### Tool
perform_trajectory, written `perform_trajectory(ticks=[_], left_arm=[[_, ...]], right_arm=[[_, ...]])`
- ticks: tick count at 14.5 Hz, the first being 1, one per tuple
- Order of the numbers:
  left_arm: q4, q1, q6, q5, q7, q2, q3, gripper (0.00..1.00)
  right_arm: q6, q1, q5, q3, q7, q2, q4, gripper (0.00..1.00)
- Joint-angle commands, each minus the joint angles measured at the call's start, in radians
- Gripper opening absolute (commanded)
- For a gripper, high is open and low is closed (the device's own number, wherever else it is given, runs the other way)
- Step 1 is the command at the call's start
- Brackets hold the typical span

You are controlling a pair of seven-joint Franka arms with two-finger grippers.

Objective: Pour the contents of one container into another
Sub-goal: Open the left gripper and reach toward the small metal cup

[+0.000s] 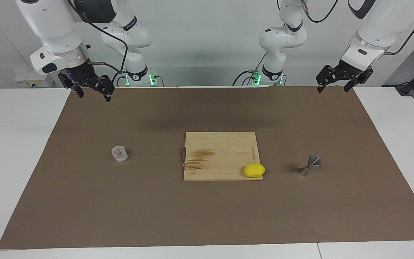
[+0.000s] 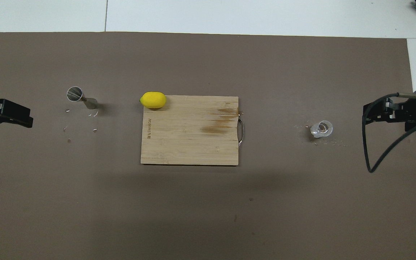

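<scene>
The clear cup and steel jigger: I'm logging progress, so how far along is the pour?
Nothing looks done. The clear cup stands on the brown mat toward the right arm's end, the steel jigger toward the left arm's end, with the cutting board and lemon between. Neither is in hand: the right gripper and left gripper hang open above the mat's two ends. Grasping, carrying and pouring remain.

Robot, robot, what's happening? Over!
Left gripper and right gripper open, raised, waiting. Clear cup and steel jigger untouched. Cutting board with lemon between them.
</scene>
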Motion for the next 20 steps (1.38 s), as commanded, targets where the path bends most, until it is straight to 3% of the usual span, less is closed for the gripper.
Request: perform_trajectory(ticks=[1,13,20], left_arm=[[-0.006,-0.02,0.018,0.002,0.011,0.0,0.012,1.0],[-0.057,-0.02,0.069,-0.018,0.009,-0.019,0.011,1.0],[-0.107,0.132,0.054,-0.198,-0.004,0.084,0.022,1.0]], right_arm=[[0.013,-0.014,0.026,0.004,-0.017,-0.024,-0.03,1.0],[0.013,-0.016,0.029,-0.002,-0.019,-0.024,-0.031,1.0],[0.013,-0.012,0.029,-0.002,-0.017,-0.024,-0.03,1.0]])
